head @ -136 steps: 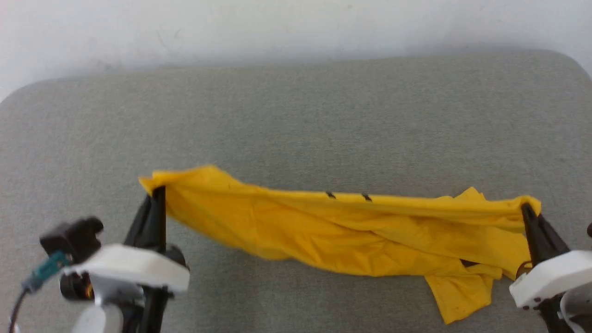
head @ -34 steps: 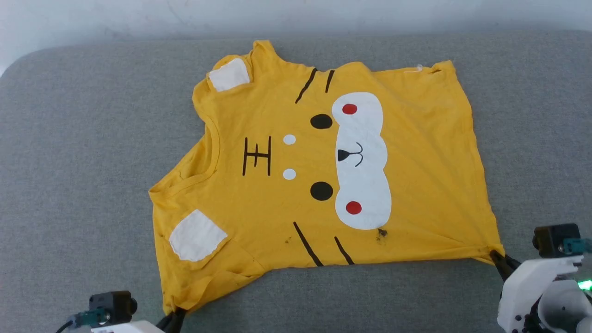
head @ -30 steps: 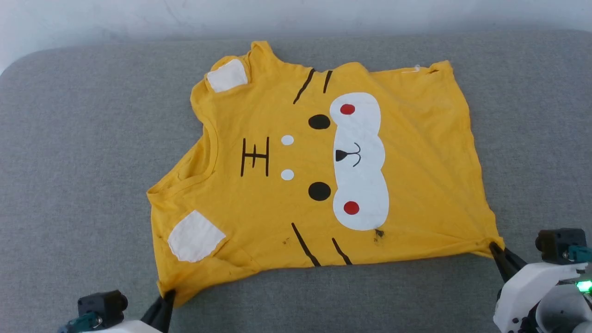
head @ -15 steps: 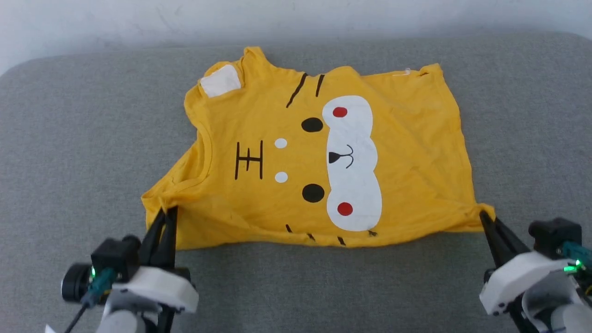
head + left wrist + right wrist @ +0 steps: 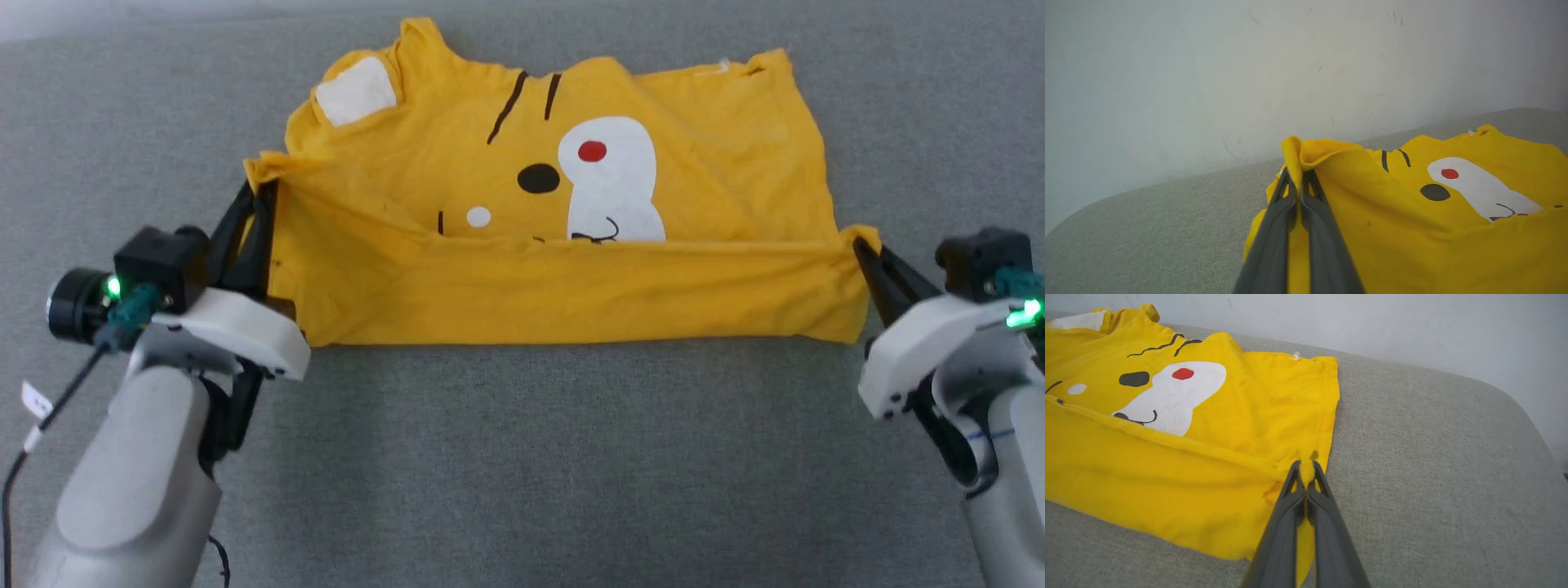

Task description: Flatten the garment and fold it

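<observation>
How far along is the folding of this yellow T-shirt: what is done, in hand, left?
Done: the far half of the garment lies spread, print up, on the grey cushion. In hand: the left gripper and right gripper are each shut on a near corner, holding the near half as a flap across the lower face print. Left: lay that flap flat, then probably further folds.

Your left claw (image 5: 1297, 181) has its two dark fingers pressed together on a bunched edge of the garment (image 5: 1412, 249), and the yellow cloth peaks just above the tips. To the right you see the print: two black stripes (image 5: 1384, 160), a black spot (image 5: 1435, 192) and a white muzzle (image 5: 1482, 188) with a red dot (image 5: 1449, 173). The garment lies on the grey fabric-covered desk (image 5: 1147, 228), with a scuffed pale wall (image 5: 1208, 81) behind.
</observation>
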Motion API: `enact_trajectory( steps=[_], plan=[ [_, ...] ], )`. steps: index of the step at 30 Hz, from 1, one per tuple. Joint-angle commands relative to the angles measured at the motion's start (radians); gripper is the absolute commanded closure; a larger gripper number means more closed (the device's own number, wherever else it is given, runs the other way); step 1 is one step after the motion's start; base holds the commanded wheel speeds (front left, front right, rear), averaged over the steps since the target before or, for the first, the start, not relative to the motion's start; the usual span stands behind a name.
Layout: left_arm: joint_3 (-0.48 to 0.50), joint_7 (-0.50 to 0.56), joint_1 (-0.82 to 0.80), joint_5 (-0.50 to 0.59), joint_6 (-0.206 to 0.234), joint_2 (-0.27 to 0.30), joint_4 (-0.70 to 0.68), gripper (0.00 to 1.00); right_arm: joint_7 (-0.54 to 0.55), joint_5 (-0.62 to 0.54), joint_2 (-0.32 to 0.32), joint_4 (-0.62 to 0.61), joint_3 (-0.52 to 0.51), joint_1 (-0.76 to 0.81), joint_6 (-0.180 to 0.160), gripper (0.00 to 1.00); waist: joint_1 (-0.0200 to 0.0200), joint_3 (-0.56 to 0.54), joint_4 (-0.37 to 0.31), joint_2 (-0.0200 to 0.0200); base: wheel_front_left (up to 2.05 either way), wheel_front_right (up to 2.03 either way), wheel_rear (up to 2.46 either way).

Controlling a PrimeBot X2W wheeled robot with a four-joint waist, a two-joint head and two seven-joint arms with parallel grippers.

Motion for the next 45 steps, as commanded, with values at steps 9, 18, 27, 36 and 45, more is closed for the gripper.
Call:
enact_trajectory(
  steps=[9,18,27,36,45],
  plan=[
    [-0.017,0.128,-0.146,-0.021,-0.057,0.031,0.179,1.00,0.096,0.038,-0.044,0.106,0.075,-0.190,-0.002,1.00,-0.0002,0.126,-0.021,0.0000,0.00,0.00,0.00],
    [-0.058,0.363,-0.154,-0.103,-0.113,0.013,0.243,1.00,0.309,0.146,-0.073,0.222,0.128,-0.314,-0.002,1.00,-0.0002,0.154,-0.009,0.0000,0.00,0.00,0.00],
    [-0.013,0.357,-0.109,-0.147,-0.052,-0.004,0.158,0.00,0.381,0.202,-0.036,0.219,0.044,-0.294,-0.002,0.00,-0.0002,0.101,0.007,0.0000,0.00,0.00,0.00],
    [0.062,0.043,0.062,-0.078,0.101,-0.023,0.011,0.00,0.109,0.170,0.046,0.070,-0.053,-0.114,-0.002,0.00,-0.0002,0.011,0.000,0.0000,0.00,0.00,0.00],
    [0.113,0.066,0.211,-0.121,0.198,-0.044,-0.041,0.00,-0.187,0.075,0.161,-0.063,-0.105,0.073,-0.002,0.00,-0.0002,-0.029,-0.027,0.0000,0.00,0.00,0.00]
  ],
)
